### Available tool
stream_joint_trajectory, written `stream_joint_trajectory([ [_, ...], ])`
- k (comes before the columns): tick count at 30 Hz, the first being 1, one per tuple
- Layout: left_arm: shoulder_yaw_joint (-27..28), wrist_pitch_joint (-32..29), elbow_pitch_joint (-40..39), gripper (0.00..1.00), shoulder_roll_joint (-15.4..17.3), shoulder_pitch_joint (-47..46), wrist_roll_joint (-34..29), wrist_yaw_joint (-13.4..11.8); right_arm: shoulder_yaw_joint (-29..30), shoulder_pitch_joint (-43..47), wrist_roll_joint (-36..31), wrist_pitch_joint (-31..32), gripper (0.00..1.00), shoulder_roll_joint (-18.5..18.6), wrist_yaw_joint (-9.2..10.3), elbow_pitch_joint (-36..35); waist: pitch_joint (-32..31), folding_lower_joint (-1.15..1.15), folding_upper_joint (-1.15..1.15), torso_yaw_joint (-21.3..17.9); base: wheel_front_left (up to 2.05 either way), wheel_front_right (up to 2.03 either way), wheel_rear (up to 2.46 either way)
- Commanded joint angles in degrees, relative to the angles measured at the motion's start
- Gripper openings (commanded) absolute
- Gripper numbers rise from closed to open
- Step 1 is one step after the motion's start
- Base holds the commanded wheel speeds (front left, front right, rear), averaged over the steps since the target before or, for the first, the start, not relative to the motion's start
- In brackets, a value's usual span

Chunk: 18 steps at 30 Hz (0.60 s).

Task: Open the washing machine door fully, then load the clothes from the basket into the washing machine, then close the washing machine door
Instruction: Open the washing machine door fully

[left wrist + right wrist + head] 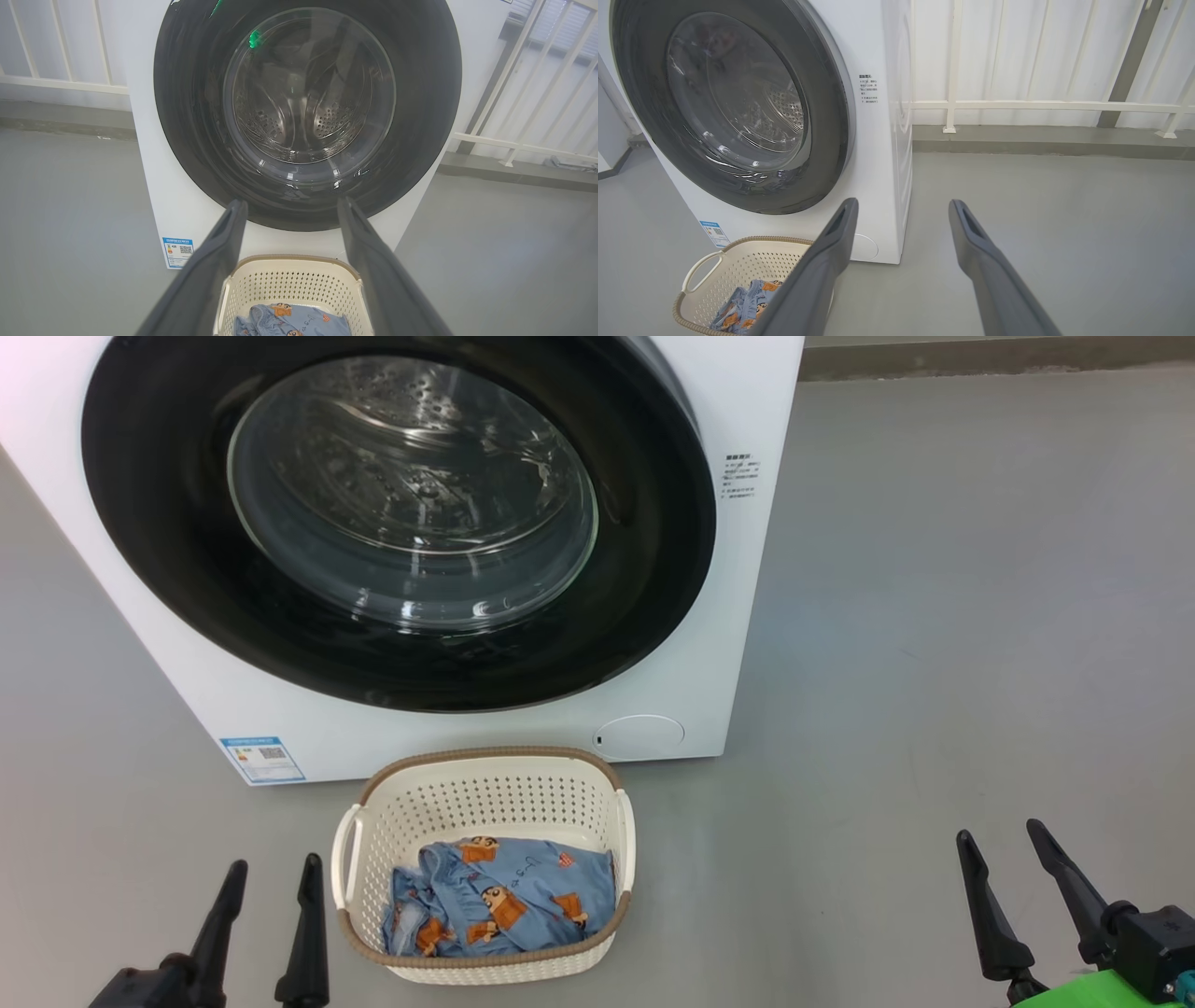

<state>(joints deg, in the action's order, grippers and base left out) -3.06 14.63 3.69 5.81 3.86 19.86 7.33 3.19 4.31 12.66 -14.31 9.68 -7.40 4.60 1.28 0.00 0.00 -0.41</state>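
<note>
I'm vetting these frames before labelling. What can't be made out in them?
Head view: top of the washing machine door is cut off by the picture's edge.
Head view: print on the blue label sticker is too small to read.
Head view: how many clothes lie in the basket; folds hide it.
Left wrist view: basket's sides, behind the left gripper.

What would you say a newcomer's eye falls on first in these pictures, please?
The washing machine door, a big glossy black ring around clear glass, is shut and dominates the upper head view on the white washing machine. Just below it on the grey floor sits the cream basket holding the blue cartoon-print clothes. The left gripper and right gripper stand open at the bottom corners, touching nothing.
</note>
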Motion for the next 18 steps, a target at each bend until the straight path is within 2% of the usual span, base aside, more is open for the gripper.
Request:
stream_joint_trajectory([
  [1,2.2,0.4,-1.7,1.00,0.9,-1.5,-0.3,0.2,-1.0,-1.7,-0.2,-0.7,1.00,0.7,-0.09,-1.5,0.1,0.00,0.00,0.0,0.00,0.00,0.00],
  [18,3.4,0.4,-1.7,1.00,1.0,-1.4,-0.1,0.2,-0.4,-2.2,-0.2,-0.7,1.00,-0.1,-0.09,-1.7,0.1,0.00,0.00,-0.4,0.00,0.00,0.00],
])
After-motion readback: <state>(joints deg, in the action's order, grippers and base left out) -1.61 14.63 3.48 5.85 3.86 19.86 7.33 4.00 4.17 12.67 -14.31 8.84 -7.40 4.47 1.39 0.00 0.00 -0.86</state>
